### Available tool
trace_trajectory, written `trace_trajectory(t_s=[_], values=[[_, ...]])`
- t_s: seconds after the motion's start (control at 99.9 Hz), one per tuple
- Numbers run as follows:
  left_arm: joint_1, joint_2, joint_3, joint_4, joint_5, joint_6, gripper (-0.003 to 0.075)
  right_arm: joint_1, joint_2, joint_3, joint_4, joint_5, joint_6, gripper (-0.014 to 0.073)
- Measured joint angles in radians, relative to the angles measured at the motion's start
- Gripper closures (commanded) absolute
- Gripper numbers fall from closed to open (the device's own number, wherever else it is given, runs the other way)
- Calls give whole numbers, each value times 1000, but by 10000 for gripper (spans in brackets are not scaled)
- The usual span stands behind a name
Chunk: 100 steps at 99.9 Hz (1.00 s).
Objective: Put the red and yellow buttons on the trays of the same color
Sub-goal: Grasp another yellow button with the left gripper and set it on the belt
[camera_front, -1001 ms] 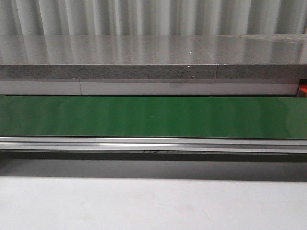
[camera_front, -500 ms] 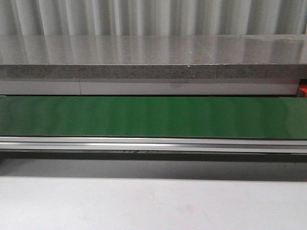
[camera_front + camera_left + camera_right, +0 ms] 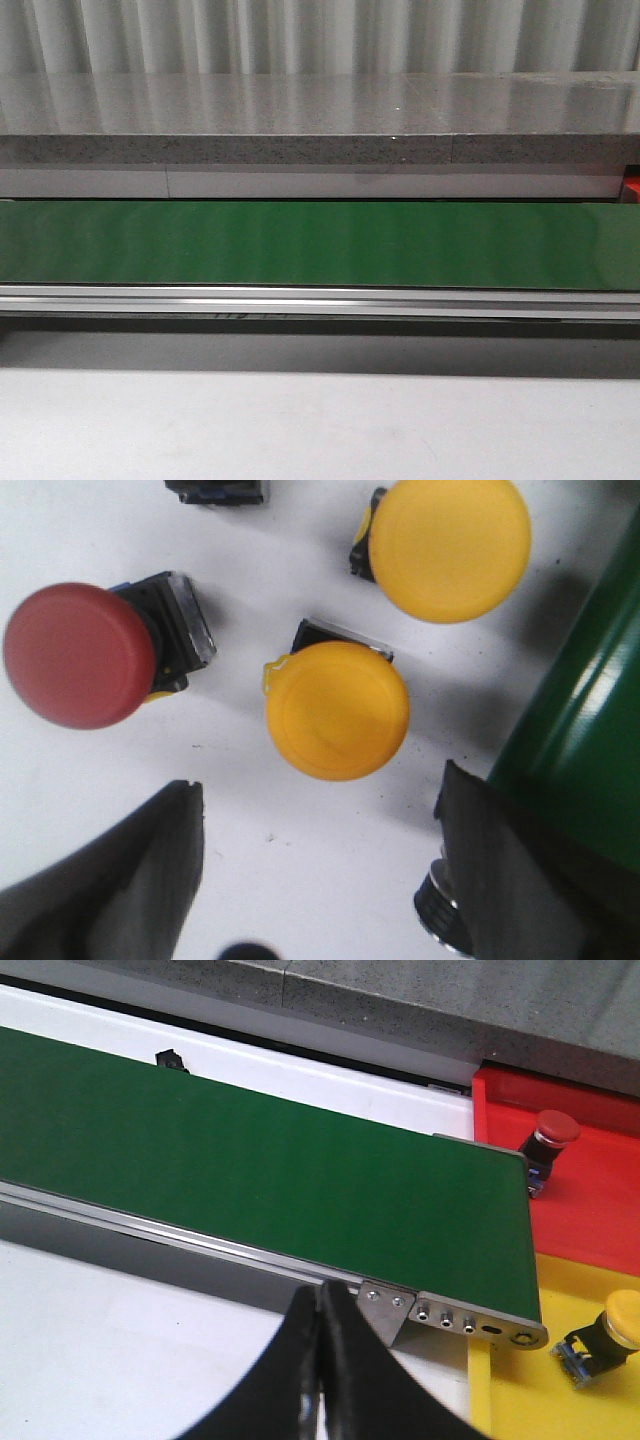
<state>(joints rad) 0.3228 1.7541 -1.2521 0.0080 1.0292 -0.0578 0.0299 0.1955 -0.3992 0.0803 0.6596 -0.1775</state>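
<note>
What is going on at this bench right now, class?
A two-armed robot is sorting push buttons by colour. Its open left gripper hangs over a yellow button, with a red button and another yellow one nearby. The right gripper is shut and empty. One red button lies on the red tray, one yellow on the yellow tray.

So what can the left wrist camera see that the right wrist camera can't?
Only the left wrist view shows loose buttons on a white surface: a red button, two yellow buttons, and the left gripper with its jaws open. Only the right wrist view shows the red tray holding a red button, the yellow tray holding a yellow button, and the right gripper, jaws shut. Both show the green belt.
</note>
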Motion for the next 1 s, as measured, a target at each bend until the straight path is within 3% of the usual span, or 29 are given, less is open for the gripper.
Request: trace_trajectory(t_s=[0.35,0.72,1.001], values=[[0,95,-32,-31,-59,0,273,0,-2,0,0,0,1,659],[0,104,-34,-33,-99,0,549,0,-2,0,0,0,1,659],[0,38,-34,-33,-89,13,560,0,-2,0,0,0,1,659]])
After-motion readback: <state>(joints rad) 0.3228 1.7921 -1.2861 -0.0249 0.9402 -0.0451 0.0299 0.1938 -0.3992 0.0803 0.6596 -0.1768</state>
